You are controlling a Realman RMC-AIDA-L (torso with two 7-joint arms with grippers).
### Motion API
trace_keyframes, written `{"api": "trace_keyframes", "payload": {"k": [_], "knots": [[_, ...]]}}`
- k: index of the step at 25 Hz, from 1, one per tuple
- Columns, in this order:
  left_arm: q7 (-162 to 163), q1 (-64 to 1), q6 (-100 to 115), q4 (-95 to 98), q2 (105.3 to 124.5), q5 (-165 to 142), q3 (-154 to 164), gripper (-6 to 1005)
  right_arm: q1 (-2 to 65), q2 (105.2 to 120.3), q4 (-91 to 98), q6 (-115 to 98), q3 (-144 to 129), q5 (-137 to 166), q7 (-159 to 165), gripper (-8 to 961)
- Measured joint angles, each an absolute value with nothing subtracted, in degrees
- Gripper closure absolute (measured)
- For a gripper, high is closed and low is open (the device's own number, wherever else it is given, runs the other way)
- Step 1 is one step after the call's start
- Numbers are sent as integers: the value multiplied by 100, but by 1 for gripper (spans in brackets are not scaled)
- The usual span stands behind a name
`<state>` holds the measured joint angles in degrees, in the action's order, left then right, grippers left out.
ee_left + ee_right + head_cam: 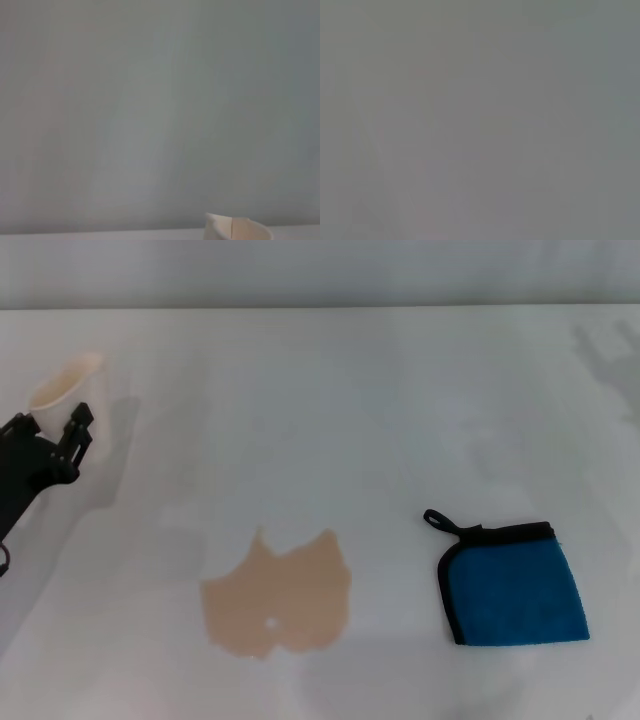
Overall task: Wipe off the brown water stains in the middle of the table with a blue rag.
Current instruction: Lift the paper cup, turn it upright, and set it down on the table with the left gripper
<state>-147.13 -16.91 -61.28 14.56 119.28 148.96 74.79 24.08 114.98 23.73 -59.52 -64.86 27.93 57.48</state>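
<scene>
**Left tool by the cup, blue rag lying flat**

The left tool (78,430) is at the far left side of the bench (330,400). It is black and it sits right at a white paper cup (68,385) with a beige inside. The cup leans over, with its open mouth tipped up and toward the back. The tool's fingers (82,418) are closed around the cup's lower part and grip it, a bit less than half open. In the left wrist view only the cup rim (237,227) shows, low down, in front of a plain grey wall.

The right tool is not in any view. The right wrist view shows only plain grey.

The brown water stains (280,595) lie near the front middle of the bench. They make one flat tan puddle with a jagged edge, two points sticking up toward the back, and a tiny white dot inside.

The blue rag (515,590) lies flat on the bench, to the right of the puddle and apart from it. It is almost square, a bit wider from side to side. Its black trim runs along the left and back edges. Its small black loop (438,520) sticks out from the back left corner, pointing toward the back and left. Nothing touches the rag.
</scene>
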Motion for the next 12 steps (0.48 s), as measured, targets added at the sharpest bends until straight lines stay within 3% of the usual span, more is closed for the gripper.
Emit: {"api": "trace_keyframes", "payload": {"k": [12], "knots": [[-15241, -2071, -6011, 810, 11965, 14916, 7471, 599, 2467, 11520, 2373, -5862, -6486, 2759, 5748, 114]]}}
